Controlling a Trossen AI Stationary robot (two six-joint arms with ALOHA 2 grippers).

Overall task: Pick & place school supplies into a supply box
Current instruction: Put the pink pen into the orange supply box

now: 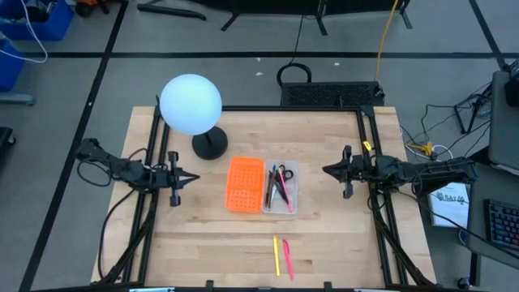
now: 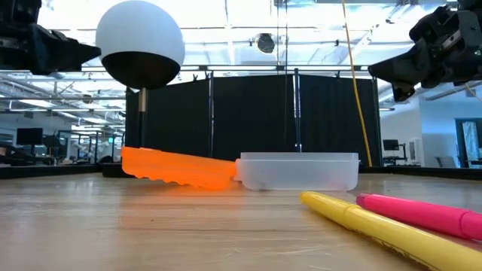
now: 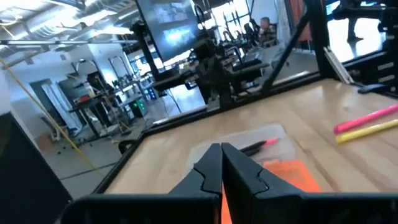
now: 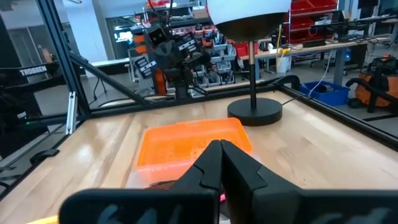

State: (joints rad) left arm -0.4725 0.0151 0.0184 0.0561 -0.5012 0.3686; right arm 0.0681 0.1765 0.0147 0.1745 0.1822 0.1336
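left gripper (image 1: 195, 178) clenched, empty, raised over surface (image 1: 324, 243), supply box (image 1: 280, 188) just ahead between both arms; right gripper (image 1: 326, 170) clenched, empty opposite; yellow pen (image 1: 276, 255), pink pen (image 1: 286, 257) off to side, unpacked.

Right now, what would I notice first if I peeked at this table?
Probably the big white globe lamp at the back left. Next, the bright orange lid in the middle, joined to a clear box holding pens. A yellow pen and a pink pen lie near the front edge.
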